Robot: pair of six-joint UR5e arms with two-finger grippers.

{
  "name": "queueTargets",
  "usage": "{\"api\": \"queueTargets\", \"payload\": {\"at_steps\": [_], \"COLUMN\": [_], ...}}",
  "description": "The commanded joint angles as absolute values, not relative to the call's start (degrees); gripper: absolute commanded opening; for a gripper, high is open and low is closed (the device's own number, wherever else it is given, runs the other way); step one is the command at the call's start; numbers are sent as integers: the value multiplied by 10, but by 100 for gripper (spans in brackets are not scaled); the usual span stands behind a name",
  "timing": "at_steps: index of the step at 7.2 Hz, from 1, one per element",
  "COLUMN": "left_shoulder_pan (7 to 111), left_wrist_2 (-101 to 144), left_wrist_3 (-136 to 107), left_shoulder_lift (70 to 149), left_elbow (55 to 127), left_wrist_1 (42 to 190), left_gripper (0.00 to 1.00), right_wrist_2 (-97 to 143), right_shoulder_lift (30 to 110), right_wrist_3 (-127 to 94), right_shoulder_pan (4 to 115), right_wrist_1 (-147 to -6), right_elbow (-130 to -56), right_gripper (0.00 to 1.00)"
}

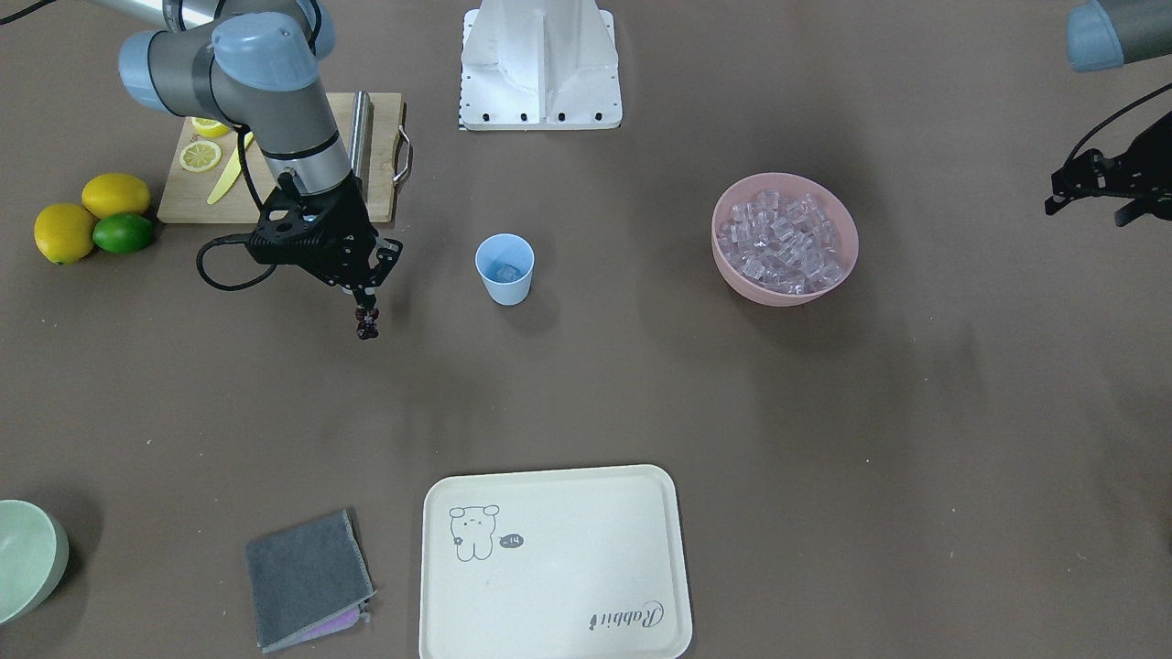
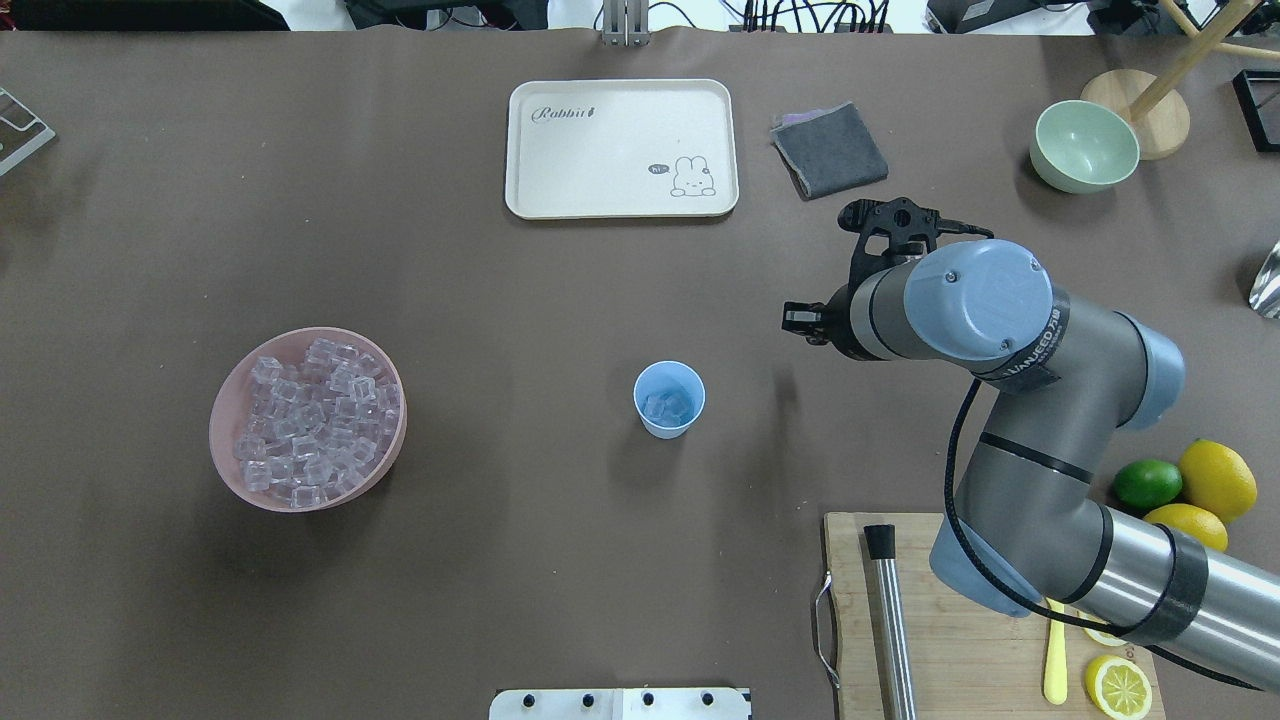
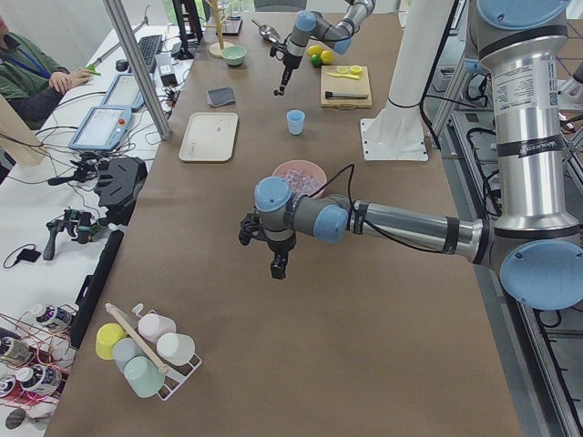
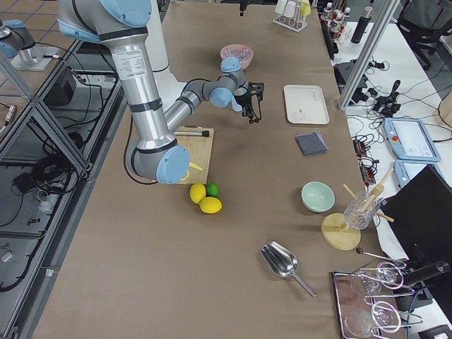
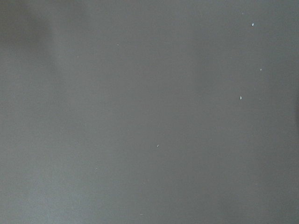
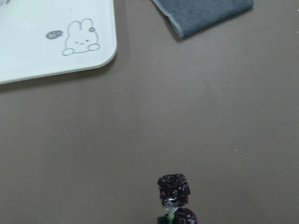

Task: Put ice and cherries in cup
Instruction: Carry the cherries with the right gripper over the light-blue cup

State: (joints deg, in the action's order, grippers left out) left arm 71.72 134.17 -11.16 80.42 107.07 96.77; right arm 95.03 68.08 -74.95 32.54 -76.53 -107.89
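The light blue cup [image 1: 504, 267] stands upright mid-table with ice cubes [image 2: 668, 405] inside it. The pink bowl [image 1: 847, 240] holds many more ice cubes [image 1: 780, 240]. My right gripper [image 1: 365, 298] hangs above the table beside the cup, on the cutting-board side. It is shut on the stems of the dark cherries [image 1: 367, 323], which dangle below it clear of the table. They also show in the right wrist view [image 6: 174, 189]. My left gripper [image 1: 1094, 188] is far out past the pink bowl. I cannot tell whether it is open or shut.
A cream tray [image 1: 549, 558], a folded grey cloth [image 1: 307, 577] and a pale green bowl [image 1: 27, 558] lie along the operators' side. A cutting board [image 1: 380, 165] with lemon slices, two lemons [image 1: 64, 229] and a lime [image 1: 122, 232] sit behind my right gripper.
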Motion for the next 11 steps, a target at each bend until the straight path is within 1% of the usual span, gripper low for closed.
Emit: {"api": "queueTargets", "payload": {"at_steps": [1,3,6,7,8,10,11], "left_shoulder_pan": [717,717,717,717,717,717,714], "left_wrist_2": [1342,1342,1342,1342,1342,1342,1341], "left_wrist_3": [-112,-112,-112,-112,-112,-112,-112], "left_shoulder_lift": [803,803,802,802,802,802,799], "left_elbow": [1071,1072,1071,1071,1071,1071,1070], "left_wrist_1": [968,968,975,976,975,975,972], "left_gripper": [100,100,100,100,100,100,100], "right_wrist_2": [897,836,833,835,835,841,900], "right_shoulder_lift": [627,607,599,599,599,599,600], "right_wrist_3": [-751,-751,-751,-751,-751,-750,-751], "right_shoulder_pan": [281,227,199,196,195,192,202], "right_wrist_1": [-770,-770,-770,-770,-770,-767,-772], "right_elbow": [-1082,-1085,-1082,-1081,-1082,-1083,-1085], "right_gripper": [0,0,0,21,99,100,100]}}
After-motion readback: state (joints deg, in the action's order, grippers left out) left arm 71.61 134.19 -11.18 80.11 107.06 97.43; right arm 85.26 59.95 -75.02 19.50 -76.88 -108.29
